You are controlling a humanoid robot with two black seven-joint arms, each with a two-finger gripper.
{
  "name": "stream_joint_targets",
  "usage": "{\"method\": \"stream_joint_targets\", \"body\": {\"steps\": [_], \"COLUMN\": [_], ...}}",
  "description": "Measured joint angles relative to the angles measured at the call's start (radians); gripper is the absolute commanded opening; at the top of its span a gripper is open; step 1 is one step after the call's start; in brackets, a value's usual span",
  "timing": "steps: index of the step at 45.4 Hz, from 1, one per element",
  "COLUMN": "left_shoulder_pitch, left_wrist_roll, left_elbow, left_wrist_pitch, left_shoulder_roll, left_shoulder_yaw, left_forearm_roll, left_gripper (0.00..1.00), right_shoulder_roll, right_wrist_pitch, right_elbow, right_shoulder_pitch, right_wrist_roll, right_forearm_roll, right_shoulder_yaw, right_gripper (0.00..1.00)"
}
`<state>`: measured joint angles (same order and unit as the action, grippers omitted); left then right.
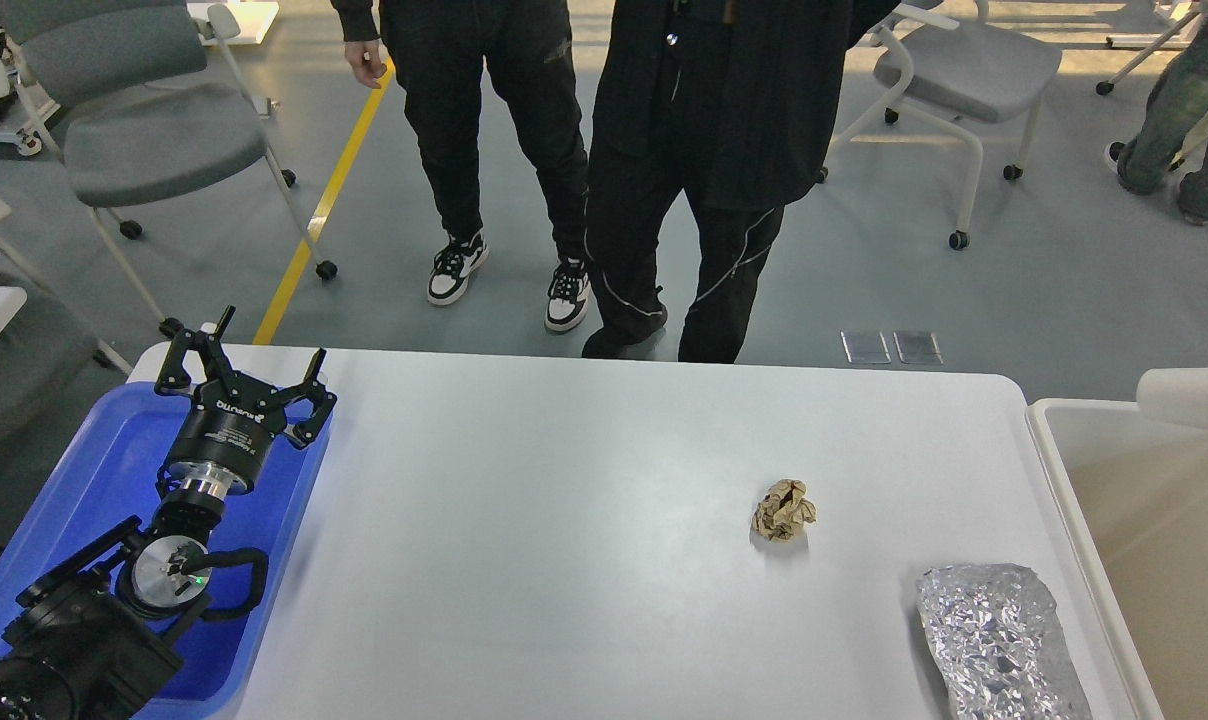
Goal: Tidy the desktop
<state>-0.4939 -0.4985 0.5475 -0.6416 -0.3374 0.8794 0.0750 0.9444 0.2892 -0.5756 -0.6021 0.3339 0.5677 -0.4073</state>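
Head view, items as you see them:

1. Desktop (564,560): white tabletop with rounded corners, filling the lower middle of the view, between a tray on the left and a bin on the right.
2. Blue tray (94,480): at the desktop's left edge, partly covered by your left arm.
3. Left gripper (264,348): held over the blue tray's far corner, pointing away from you, its two fingers spread wide apart and holding nothing.
4. Right gripper: out of your sight.
5. Crumpled brown paper ball (784,510): on the desktop, right of centre.
6. Crinkled silver foil packet (999,640): on the desktop near its right front corner, well apart from the paper ball.
7. Cream-white bin (1054,480): just beside the desktop's right edge.
8. Two people in black trousers (664,200): standing beyond the far edge.
9. Grey chairs (154,140): on the floor behind.
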Motion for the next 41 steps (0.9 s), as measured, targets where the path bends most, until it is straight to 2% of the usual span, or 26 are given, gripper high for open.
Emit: {"method": "stream_joint_targets", "body": {"steps": [12, 21, 30, 41], "left_shoulder_pitch": [0.000, 0.000, 0.000, 0.000], "left_wrist_roll": [0.000, 0.000, 0.000, 0.000], "left_elbow": [0.000, 0.000, 0.000, 0.000], "left_wrist_pitch": [-0.001, 0.000, 0.000, 0.000], "left_shoulder_roll": [0.000, 0.000, 0.000, 0.000], "left_shoulder_yaw": [0.000, 0.000, 0.000, 0.000], "left_forearm_roll": [0.000, 0.000, 0.000, 0.000], "left_gripper": [1.00, 1.00, 1.00, 1.00], "right_shoulder_roll": [-0.185, -0.290, -0.372, -0.417], "right_wrist_pitch": [0.004, -0.003, -0.032, -0.093], "right_elbow": [0.282, 0.433, 0.543, 0.596], "right_shoulder_pitch": [0.025, 0.032, 0.044, 0.079], "right_wrist_roll": [-0.005, -0.017, -0.041, -0.061], "right_forearm_roll": [-0.071, -0.108, -0.144, -0.181], "right_shoulder_yaw": [-0.001, -0.002, -0.002, -0.002], "right_gripper": [0.00, 0.00, 0.00, 0.00]}}
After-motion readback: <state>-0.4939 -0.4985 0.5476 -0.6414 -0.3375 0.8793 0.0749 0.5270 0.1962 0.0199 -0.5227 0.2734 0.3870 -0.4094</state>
